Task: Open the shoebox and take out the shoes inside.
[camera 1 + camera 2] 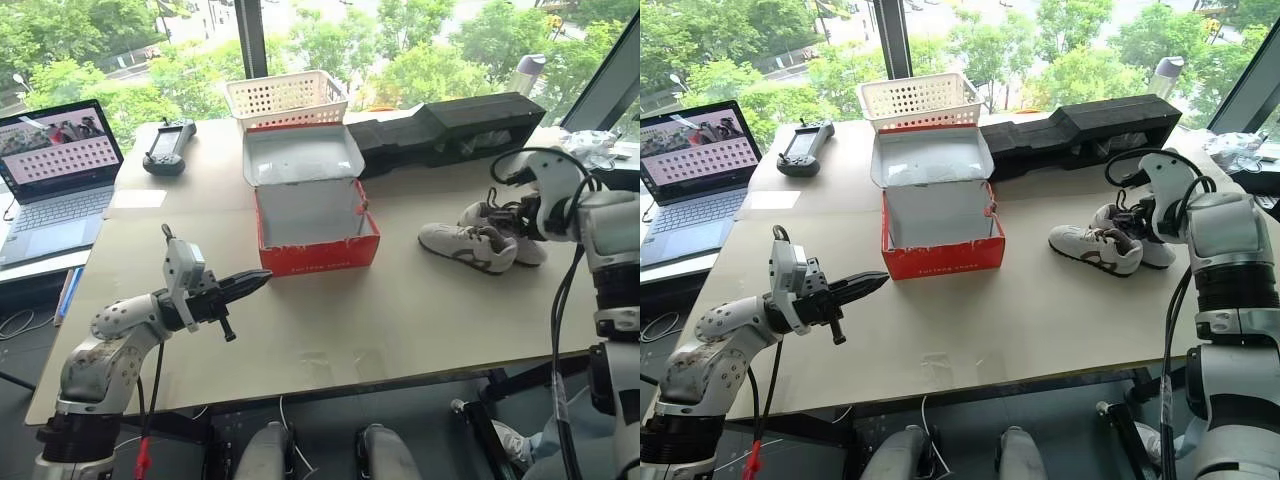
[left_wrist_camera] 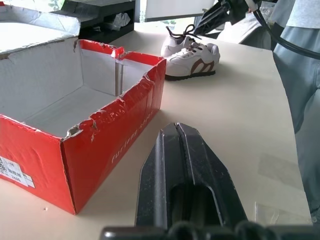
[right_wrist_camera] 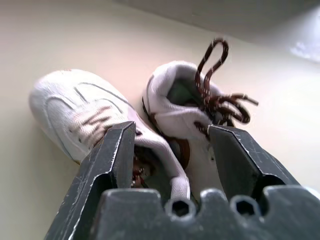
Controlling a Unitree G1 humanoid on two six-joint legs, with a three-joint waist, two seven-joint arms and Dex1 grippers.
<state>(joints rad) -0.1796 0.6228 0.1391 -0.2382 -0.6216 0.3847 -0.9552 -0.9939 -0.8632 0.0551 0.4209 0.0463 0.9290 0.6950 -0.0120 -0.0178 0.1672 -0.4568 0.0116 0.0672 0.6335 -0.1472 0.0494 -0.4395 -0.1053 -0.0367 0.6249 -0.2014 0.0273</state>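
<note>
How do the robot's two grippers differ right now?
The left gripper has its black fingers pressed shut into one point; the right gripper has its fingers spread open. The left one hangs over bare table in front of the red shoebox, which is open and empty; the right one hangs just above the pair of shoes, which lie on the table to the box's right. Neither holds anything.

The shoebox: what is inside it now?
Nothing visible: the shoebox stands open, its pale inside bare. Both shoes lie on the table to its right. The corner behind the near red wall is hidden.
</note>
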